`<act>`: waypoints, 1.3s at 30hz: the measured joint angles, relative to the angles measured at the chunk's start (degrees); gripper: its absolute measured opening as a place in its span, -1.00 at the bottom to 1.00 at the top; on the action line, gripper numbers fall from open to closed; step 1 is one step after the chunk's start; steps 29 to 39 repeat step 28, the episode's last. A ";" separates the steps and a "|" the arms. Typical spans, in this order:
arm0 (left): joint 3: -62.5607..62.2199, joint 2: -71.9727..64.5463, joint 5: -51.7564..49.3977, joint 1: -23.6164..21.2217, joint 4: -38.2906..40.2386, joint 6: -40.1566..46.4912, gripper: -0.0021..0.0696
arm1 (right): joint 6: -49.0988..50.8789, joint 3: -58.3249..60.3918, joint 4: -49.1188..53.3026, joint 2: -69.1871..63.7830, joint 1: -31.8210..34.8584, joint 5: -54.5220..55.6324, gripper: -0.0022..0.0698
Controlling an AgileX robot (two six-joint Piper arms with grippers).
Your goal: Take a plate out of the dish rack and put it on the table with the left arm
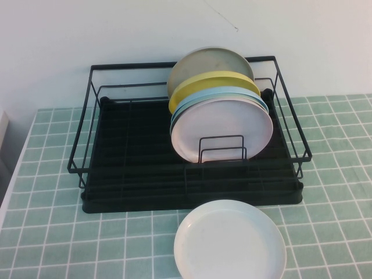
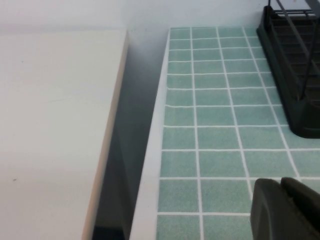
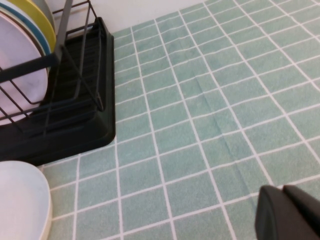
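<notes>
The pale mint-white plate (image 1: pixel 229 241) lies flat on the green tiled table (image 1: pixel 46 232), just in front of the black wire dish rack (image 1: pixel 139 151). Its edge also shows in the right wrist view (image 3: pixel 20 205). Neither arm shows in the high view. My left gripper (image 2: pixel 281 184) is shut and empty, low over the tiles near the table's left edge, with the rack's corner (image 2: pixel 295 100) beyond it. My right gripper (image 3: pixel 283 191) is shut and empty over bare tiles to the right of the rack (image 3: pixel 75 120).
A pale pink plate (image 1: pixel 224 128), a light blue plate (image 1: pixel 221 94), a yellow plate (image 1: pixel 212 81) and a grey-beige plate (image 1: pixel 209 61) stand upright in the rack's right half. A white surface (image 2: pixel 50 125) lies beyond a gap at the table's left edge.
</notes>
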State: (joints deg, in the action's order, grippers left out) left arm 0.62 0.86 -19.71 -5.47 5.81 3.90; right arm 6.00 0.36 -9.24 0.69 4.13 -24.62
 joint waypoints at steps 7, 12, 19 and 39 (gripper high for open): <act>0.00 0.00 0.00 6.34 -0.14 0.00 -0.95 | 0.00 0.00 0.00 0.00 0.00 0.00 -0.94; 0.00 0.00 0.12 7.03 -2.01 0.00 -0.95 | 0.00 0.00 0.00 0.00 0.00 0.00 -0.94; 0.00 0.00 0.12 7.03 -2.50 0.00 -0.95 | 0.00 0.00 0.00 0.00 0.00 0.00 -0.94; 0.00 0.00 0.12 7.03 -2.62 0.00 -0.95 | 0.00 0.00 0.00 0.00 0.00 0.00 -0.94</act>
